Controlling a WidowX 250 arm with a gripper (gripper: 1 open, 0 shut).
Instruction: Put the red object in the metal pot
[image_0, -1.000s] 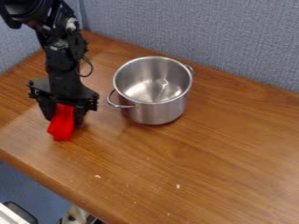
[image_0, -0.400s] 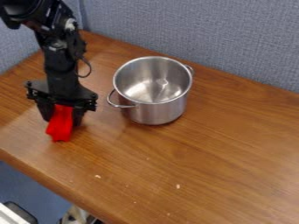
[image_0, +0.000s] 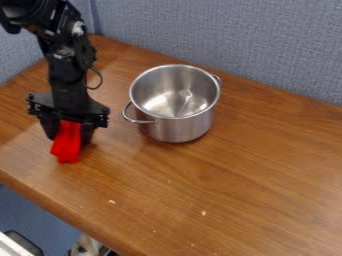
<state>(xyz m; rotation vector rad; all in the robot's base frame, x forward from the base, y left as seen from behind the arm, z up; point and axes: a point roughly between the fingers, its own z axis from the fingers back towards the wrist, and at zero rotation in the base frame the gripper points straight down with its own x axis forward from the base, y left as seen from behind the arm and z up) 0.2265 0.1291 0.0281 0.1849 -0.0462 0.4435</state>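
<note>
The red object (image_0: 68, 145) is a bright red block resting on the wooden table (image_0: 201, 190) at the left. My gripper (image_0: 70, 131) points almost straight down over it, its black fingers (image_0: 50, 126) pressed against the block's upper end, shut on it. The lower part of the block shows below the fingers. The metal pot (image_0: 175, 102) stands upright to the right of the gripper, shiny and empty, with a small loop handle (image_0: 132, 114) facing the gripper.
A blue-grey wall (image_0: 254, 45) runs behind the table. The table's front edge slants from upper left to lower right, with floor below it.
The gripper and the red block have shifted very slightly left and down; otherwise nothing has moved.
</note>
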